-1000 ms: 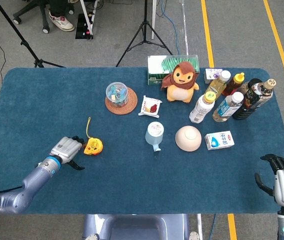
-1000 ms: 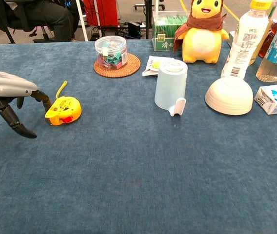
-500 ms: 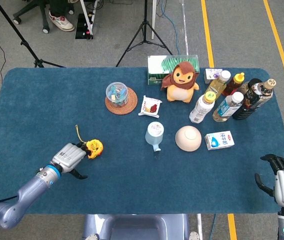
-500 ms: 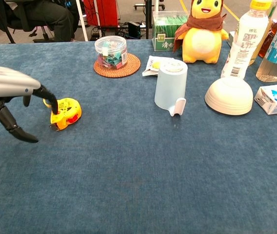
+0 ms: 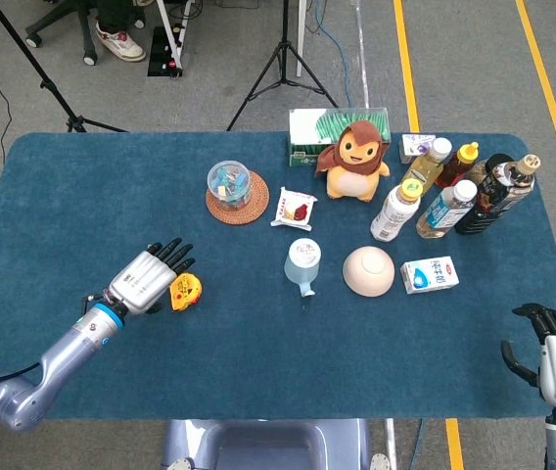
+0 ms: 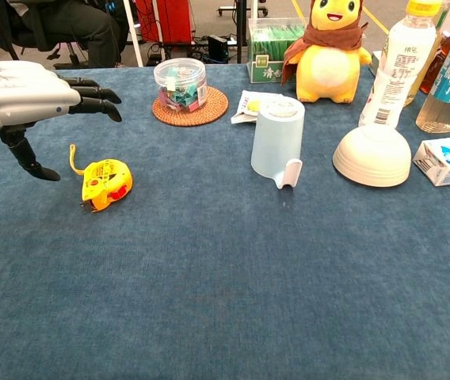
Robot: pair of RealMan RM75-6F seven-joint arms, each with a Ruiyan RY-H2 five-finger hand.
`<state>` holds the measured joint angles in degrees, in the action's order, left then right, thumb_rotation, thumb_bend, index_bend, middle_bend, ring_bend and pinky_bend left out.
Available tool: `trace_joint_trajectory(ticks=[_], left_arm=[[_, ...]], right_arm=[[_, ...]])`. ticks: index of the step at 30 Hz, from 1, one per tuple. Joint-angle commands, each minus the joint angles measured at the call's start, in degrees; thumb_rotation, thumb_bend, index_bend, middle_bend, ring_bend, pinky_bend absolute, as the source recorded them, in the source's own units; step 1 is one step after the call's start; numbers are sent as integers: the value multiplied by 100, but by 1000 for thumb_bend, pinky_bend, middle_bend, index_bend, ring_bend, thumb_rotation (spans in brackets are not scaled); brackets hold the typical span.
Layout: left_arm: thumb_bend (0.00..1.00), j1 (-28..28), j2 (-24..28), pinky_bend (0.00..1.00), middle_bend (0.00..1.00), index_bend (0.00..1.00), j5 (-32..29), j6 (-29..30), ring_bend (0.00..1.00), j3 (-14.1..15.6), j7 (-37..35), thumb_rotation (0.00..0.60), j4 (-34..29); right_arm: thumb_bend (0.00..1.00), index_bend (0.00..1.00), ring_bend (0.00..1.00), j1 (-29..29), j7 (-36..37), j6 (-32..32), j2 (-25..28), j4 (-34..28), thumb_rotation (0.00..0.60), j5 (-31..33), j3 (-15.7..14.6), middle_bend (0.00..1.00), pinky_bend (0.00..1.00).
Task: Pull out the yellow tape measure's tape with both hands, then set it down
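Nothing of the pulling is showing as done yet. From the head camera, the yellow tape measure (image 5: pixel 184 290) is lying on the blue tabletop (image 5: pixel 82 196) toward its left edge, its tape wound in as far as I can tell. The left hand (image 5: pixel 148 274) is hovering just beside it with fingers spread and holding nothing. The right hand (image 5: pixel 555 357) is hanging at the near right corner, off the cloth and well apart from the tape measure; its fingers are looking loosely curled with nothing in them, though I cannot tell for sure.

From the chest camera, the tape measure (image 6: pixel 107 183) is resting on the cloth, its yellow cord trailing toward the left edge. The left hand (image 6: pixel 27 96) is floating above and to the left of it, fingers stretched out, touching nothing. The right hand is not appearing here.

By my judgement every step is remaining: gripping the case, catching the tape end, drawing it out, setting it down.
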<state>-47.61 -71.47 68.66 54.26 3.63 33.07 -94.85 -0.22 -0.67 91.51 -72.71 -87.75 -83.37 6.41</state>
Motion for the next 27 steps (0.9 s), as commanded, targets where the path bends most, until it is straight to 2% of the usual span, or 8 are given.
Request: trace_joint_trajectory(ticks=[1, 12, 27], left_arm=[[149, 46, -38, 156, 15, 78, -126, -41, 0, 0, 146, 599, 51], [147, 194, -517, 138, 2, 66, -221, -94, 0, -89, 134, 598, 633], [147, 10, -1140, 138, 2, 66, -261, -406, 0, -312, 224, 599, 1109]], right_arm=[[357, 299, 247, 0, -3, -2, 3, -7, 550, -1, 1, 272, 233], [356, 300, 248, 4, 14, -65, 20, -43, 550, 27, -2, 272, 234], [356, 300, 248, -67, 172, -56, 46, 23, 553, 90, -7, 272, 237]])
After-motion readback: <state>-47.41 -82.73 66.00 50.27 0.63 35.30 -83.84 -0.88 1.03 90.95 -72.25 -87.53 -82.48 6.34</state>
